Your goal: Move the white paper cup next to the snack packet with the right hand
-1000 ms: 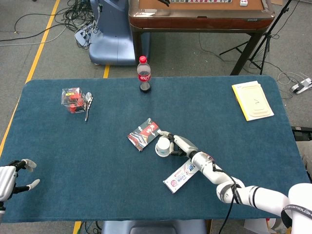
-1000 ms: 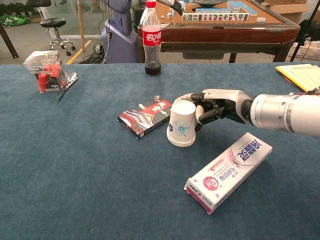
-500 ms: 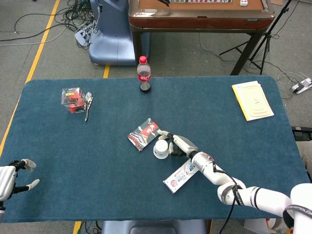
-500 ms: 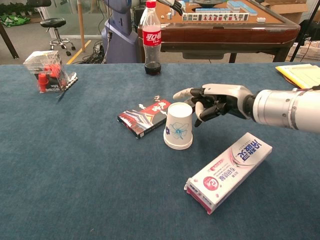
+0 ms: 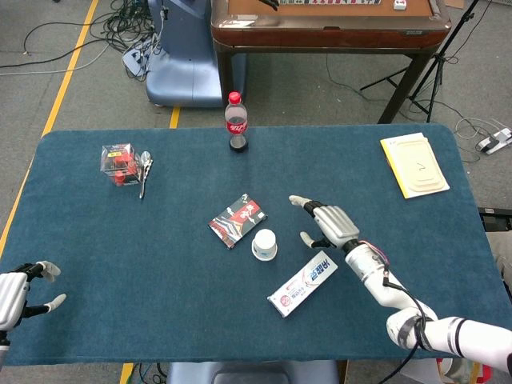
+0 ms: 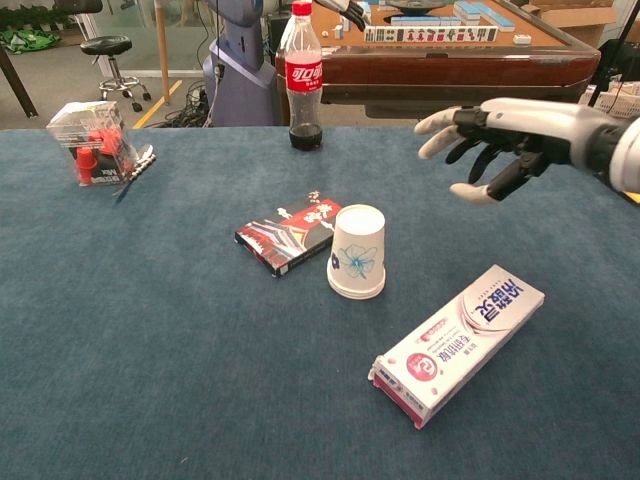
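The white paper cup (image 5: 265, 245) (image 6: 357, 251) stands upside down on the blue table, just off the lower right edge of the red-and-black snack packet (image 5: 238, 220) (image 6: 291, 231). My right hand (image 5: 328, 225) (image 6: 497, 139) is raised above the table to the right of the cup, fingers spread, holding nothing. My left hand (image 5: 18, 293) is held above the near left corner of the table, fingers apart and empty; the chest view does not show it.
A toothpaste box (image 5: 303, 283) (image 6: 459, 340) lies just right of the cup. A cola bottle (image 5: 235, 122) (image 6: 304, 78) stands at the far edge. A clear box of red items (image 5: 119, 162) (image 6: 93, 143) sits far left, a yellow pad (image 5: 414, 165) far right.
My right hand let go of the cup, opened, and lifted away up and to the right. The cup stays standing beside the snack packet.
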### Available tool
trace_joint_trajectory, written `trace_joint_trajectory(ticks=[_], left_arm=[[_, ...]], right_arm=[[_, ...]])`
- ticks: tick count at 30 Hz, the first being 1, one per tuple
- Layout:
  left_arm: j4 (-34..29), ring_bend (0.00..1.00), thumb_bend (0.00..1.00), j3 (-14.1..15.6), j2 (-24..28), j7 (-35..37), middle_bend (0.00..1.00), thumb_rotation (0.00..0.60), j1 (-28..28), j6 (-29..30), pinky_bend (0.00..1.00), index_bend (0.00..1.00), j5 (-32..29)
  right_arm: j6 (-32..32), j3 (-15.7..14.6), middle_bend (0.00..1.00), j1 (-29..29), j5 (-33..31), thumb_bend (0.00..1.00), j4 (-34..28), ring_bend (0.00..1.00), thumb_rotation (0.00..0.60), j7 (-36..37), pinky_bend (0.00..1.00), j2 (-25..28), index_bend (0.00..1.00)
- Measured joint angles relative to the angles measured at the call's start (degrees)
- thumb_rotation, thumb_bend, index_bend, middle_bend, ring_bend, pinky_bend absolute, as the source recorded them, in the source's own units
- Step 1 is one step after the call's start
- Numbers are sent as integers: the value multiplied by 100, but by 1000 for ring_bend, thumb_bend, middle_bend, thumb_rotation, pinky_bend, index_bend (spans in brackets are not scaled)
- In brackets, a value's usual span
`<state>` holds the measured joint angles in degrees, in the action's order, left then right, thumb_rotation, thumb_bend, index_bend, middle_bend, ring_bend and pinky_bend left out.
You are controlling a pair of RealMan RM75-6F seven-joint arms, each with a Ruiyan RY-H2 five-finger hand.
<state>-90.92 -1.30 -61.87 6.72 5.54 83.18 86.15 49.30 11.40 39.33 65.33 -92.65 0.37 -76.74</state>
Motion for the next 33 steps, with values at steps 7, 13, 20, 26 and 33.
trace_joint_trajectory(ticks=[7, 13, 20, 26, 33], left_arm=[[-91, 449, 24, -15, 25, -67, 531, 600, -49, 205, 577, 442, 107], [-180, 449, 23, -27, 37, -145, 531, 600, -117, 461, 577, 408, 250], [-275, 449, 24, -30, 68, -217, 531, 600, -178, 638, 577, 400, 384], [-305, 449, 23, -21, 77, -271, 528, 600, -139, 547, 577, 400, 386], [-285, 449, 23, 13, 23, -320, 523, 600, -50, 364, 579, 400, 426]], right_arm=[[1696, -376, 161, -703, 97, 325, -932, 170, 600, -1712, 296, 857, 100], [3123, -784, 173, -1637, 641, 249, -1479, 170, 600, -2232, 293, 1441, 100], [4228, -1214, 179, -2712, 1101, 242, -1584, 170, 600, -2279, 293, 1684, 118], [4523, -1372, 188, -3179, 1318, 242, -1360, 170, 600, -1978, 293, 1670, 136], [4456, -1278, 189, -3309, 1354, 243, -1272, 170, 600, -1469, 293, 1827, 136]])
